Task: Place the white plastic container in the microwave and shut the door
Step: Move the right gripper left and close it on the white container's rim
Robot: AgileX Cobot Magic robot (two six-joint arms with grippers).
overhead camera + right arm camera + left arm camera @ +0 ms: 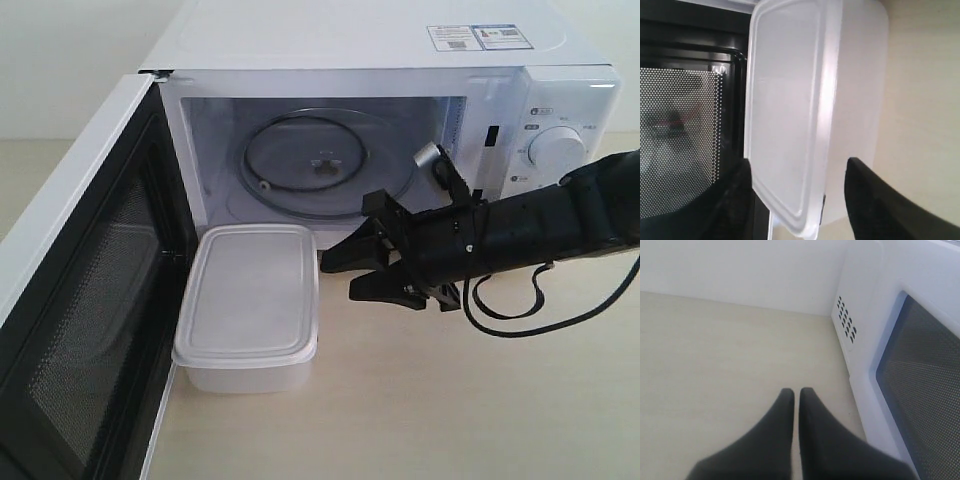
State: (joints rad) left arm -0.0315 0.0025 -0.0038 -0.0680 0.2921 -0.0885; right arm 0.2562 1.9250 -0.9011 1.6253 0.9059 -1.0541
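Here the white Midea microwave [400, 60] is filling the upper half of the exterior frame, with its door [90, 300] standing wide open down the left edge. The white plastic container [250, 300], lid on, is sitting on the pale table [450, 400] at lower centre, just outside the cavity's mouth. The right gripper [340, 279] is hovering just right of the container, jaws spread wide and gripping nothing, while the left gripper [796, 392] is keeping its fingers nearly together, empty, beside the microwave's outer wall.
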